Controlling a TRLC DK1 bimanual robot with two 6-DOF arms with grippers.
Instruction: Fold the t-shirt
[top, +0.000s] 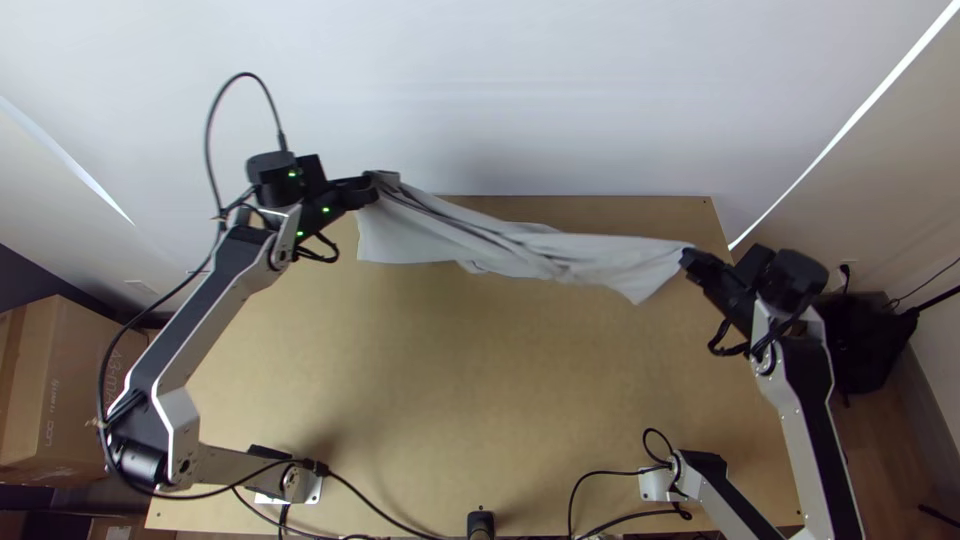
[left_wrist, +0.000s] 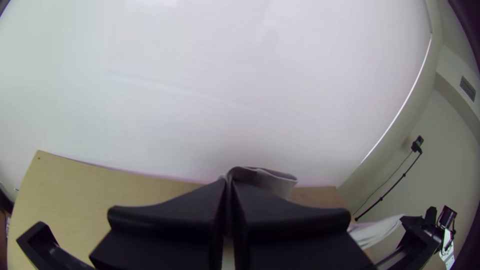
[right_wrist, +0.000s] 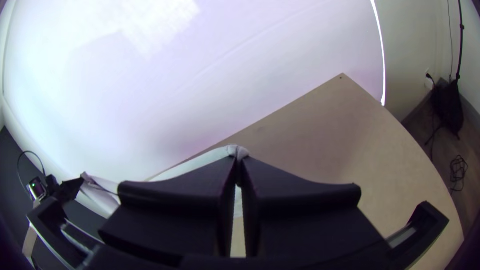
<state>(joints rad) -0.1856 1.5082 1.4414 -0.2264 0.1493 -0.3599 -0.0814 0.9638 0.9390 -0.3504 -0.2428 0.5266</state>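
The light grey t-shirt (top: 500, 245) hangs stretched between both grippers above the table's far part, bunched lengthwise with folds along it. My left gripper (top: 372, 188) is shut on its left end, near the far edge; in the left wrist view, cloth (left_wrist: 270, 181) pokes out past the closed left gripper (left_wrist: 229, 187). At the other end, my right gripper (top: 690, 257) is shut on a gathered bit, with a corner drooping beside it. The right wrist view has a small cloth tuft (right_wrist: 237, 151) pinched at the tips of the right gripper (right_wrist: 238, 165).
The wooden table (top: 430, 400) spreads bare below the raised shirt. A white wall (top: 520, 90) stands behind its far edge. Black cables (top: 380, 515) lie along the near edge by the arm bases. A cardboard box (top: 75, 390) is on the left, off the table.
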